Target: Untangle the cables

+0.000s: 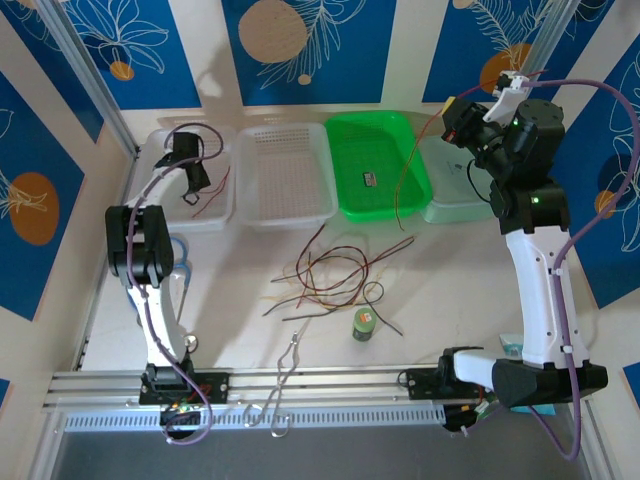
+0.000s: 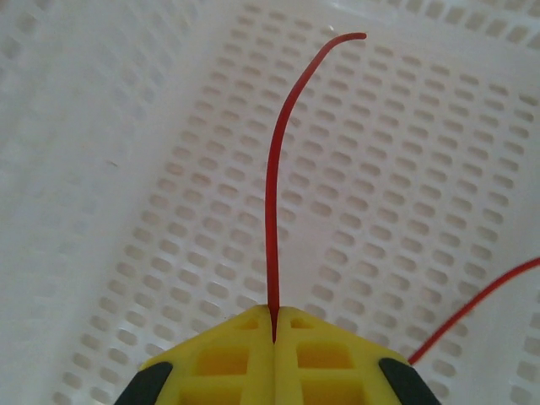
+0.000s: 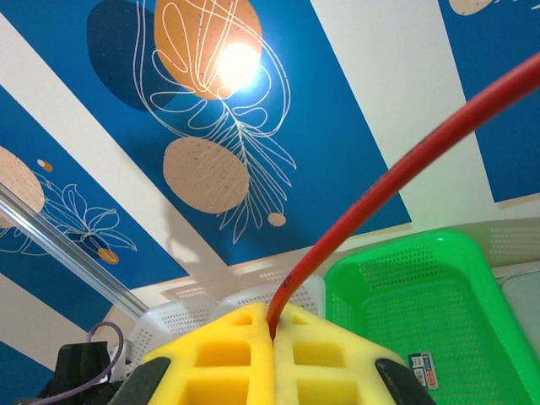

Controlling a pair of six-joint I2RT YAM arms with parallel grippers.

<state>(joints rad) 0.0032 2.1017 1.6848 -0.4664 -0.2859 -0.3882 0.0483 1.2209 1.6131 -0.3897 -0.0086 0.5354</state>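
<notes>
Left gripper (image 2: 274, 319) clamped on red wire (image 2: 272, 169) over white tray (image 2: 405, 169); my right gripper (image 3: 272, 327) pinching orange-red wire (image 3: 380, 186), cables (image 1: 330, 272) tangled mid-table.

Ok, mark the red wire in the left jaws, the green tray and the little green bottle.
red wire (image 2: 270, 169), left wrist view, mid-length above the jaws.
green tray (image 1: 365, 145), top external view, bare mesh floor.
green bottle (image 1: 364, 325), top external view, its body.
</notes>
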